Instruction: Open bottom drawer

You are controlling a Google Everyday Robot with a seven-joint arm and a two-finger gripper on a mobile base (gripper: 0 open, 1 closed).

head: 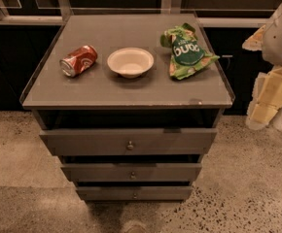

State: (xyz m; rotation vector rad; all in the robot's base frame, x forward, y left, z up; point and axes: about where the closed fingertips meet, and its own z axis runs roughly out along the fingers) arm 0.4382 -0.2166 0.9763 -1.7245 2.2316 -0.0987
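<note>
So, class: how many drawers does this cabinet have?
3, stacked: the top drawer, the middle drawer, the bottom drawer lowest. None seems hidden. The hand hangs at the picture's right edge, beside the cabinet.

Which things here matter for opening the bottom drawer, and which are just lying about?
For the job: bottom drawer, its knob, gripper at the right edge.
Lying about: can, bowl, green bag, on the cabinet top.
</note>
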